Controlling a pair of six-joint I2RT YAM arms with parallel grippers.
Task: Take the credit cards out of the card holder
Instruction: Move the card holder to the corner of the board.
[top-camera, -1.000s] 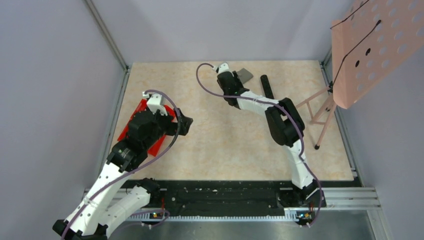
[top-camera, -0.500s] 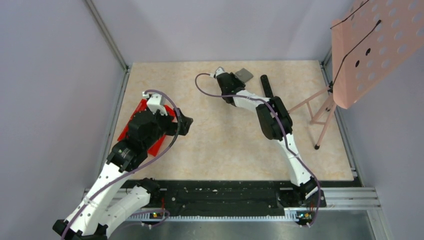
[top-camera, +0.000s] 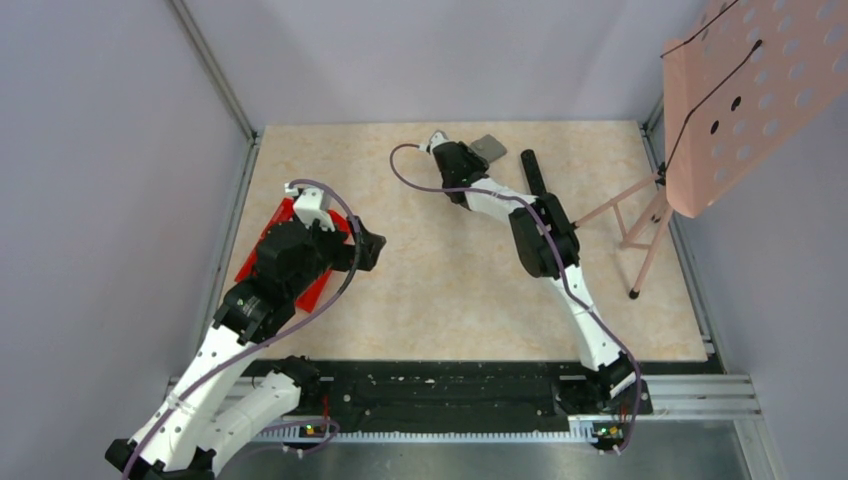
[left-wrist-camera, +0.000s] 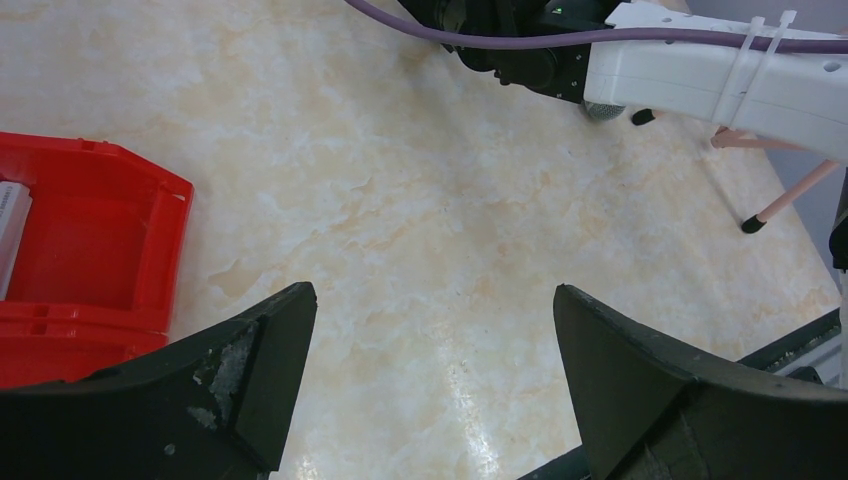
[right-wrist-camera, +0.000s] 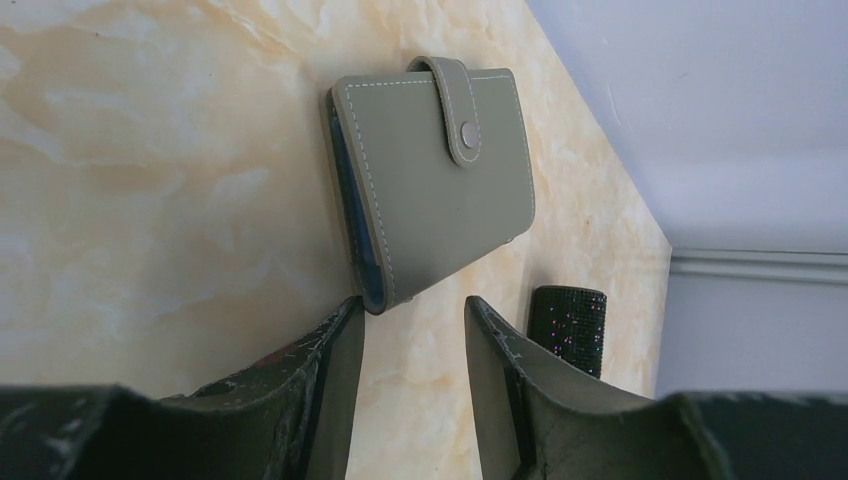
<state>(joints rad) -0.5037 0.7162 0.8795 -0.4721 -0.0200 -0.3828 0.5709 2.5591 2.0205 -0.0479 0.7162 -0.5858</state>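
The card holder (right-wrist-camera: 430, 190) lies shut at the tabletop (right-wrist-camera: 150, 200) far edge, just ahead of the slightly open, empty right claw (right-wrist-camera: 412, 312); it looks light and bendy, so pinch its near corner.

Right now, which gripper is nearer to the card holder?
Right. The right gripper is at a corner of the card holder, fingers open; the left gripper hovers far off, beside the red bin.

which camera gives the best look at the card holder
Right wrist: the card holder sits large and close, its snap strap shut, just ahead of the right claw. Top external shows only a small grey patch past that claw. Left wrist doesn't show it.
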